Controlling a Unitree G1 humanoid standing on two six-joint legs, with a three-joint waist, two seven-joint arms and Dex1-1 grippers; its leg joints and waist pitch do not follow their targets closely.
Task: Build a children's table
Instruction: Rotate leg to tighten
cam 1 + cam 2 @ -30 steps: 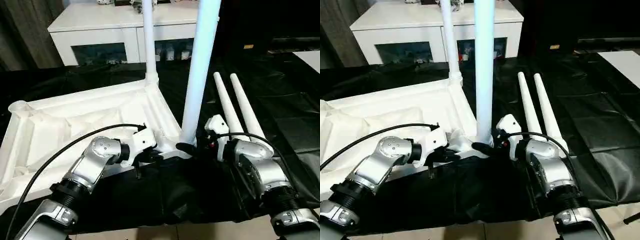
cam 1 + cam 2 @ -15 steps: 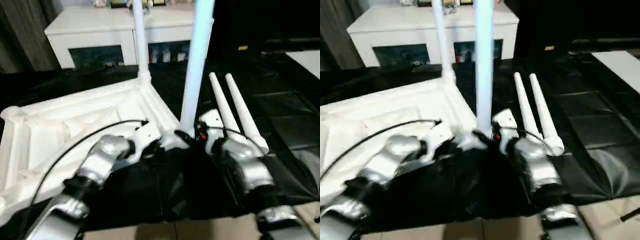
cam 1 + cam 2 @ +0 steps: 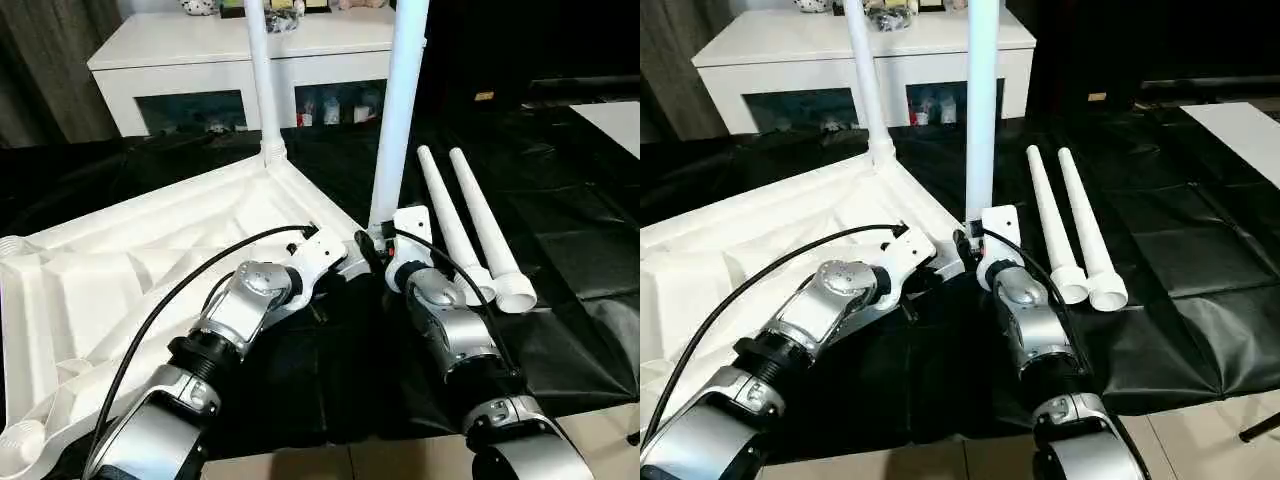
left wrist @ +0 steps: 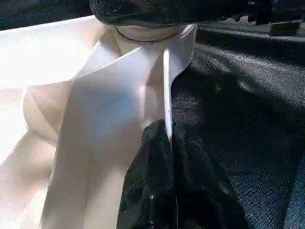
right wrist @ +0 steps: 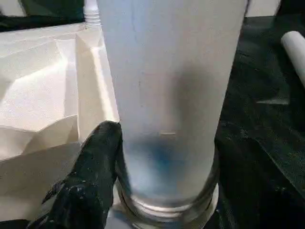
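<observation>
White leg (image 5: 167, 95) between right fingers (image 5: 97, 157)

bright overhead light, sharp, slight glare

My left arm (image 3: 235, 320) reaches forward and inward, its gripper (image 4: 167, 138) pinched shut on a thin white rim, one black finger (image 4: 150, 162) on each face of it. My right arm (image 3: 450, 335) runs forward alongside, wrist straight. Its gripper (image 3: 375, 248) stands apart around the base of an upright white leg, with one black finger (image 5: 97, 157) pressed against the tube's side.
</observation>
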